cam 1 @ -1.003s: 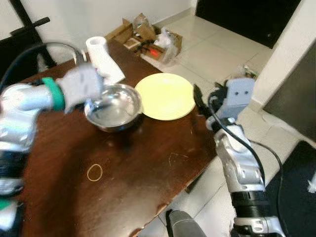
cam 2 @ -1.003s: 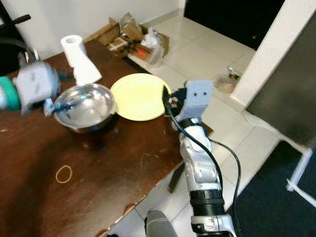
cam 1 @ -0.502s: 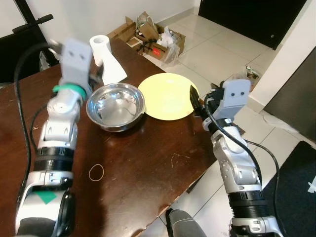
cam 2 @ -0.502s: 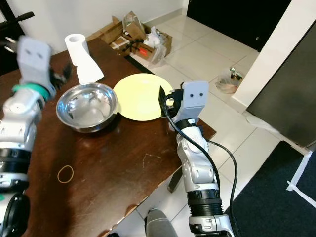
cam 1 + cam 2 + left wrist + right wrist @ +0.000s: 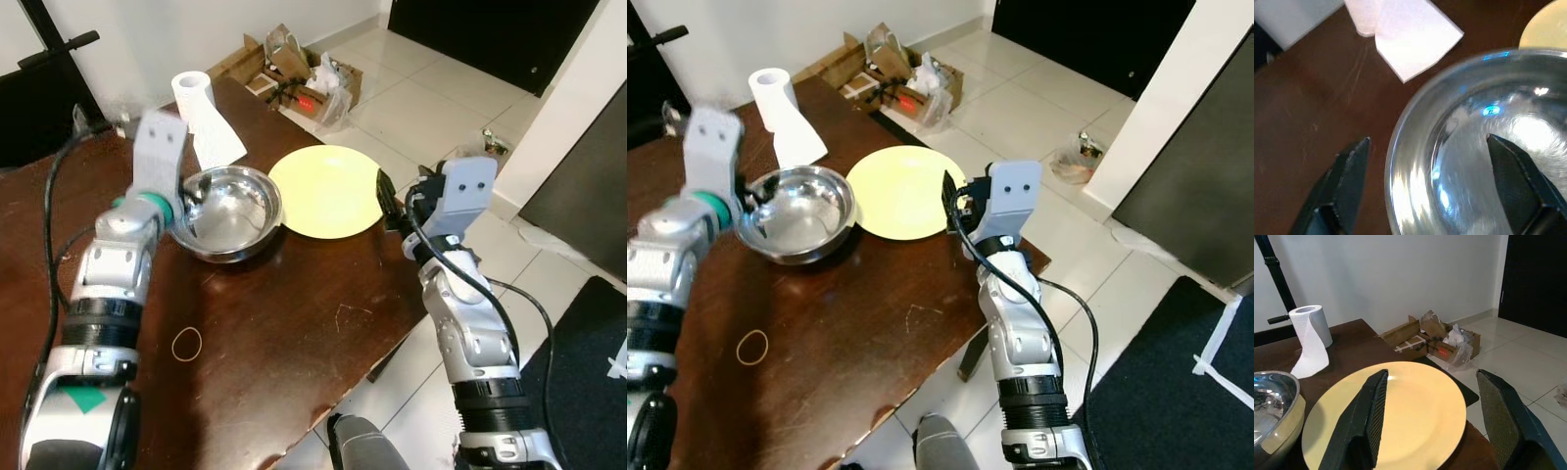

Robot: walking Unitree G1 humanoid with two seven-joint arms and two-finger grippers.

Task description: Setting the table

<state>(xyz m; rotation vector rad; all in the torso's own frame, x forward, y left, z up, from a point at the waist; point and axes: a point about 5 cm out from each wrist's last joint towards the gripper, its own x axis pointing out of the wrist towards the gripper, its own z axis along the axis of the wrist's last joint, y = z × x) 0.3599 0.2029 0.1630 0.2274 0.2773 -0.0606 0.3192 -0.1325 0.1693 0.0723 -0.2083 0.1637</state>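
Both fingers of the left gripper (image 5: 1425, 161) are now brought back astride the steel bowl's (image 5: 227, 211) rim, spread, not clamped; repositioning seems imminent.

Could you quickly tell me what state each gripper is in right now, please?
Left gripper: open, fingers straddling the steel bowl's rim, not clamped.
Right gripper: open, holding nothing, at the yellow plate's edge.

Silver bowl (image 5: 230, 211), pale yellow plate (image 5: 328, 191), dk brown table (image 5: 284, 333).
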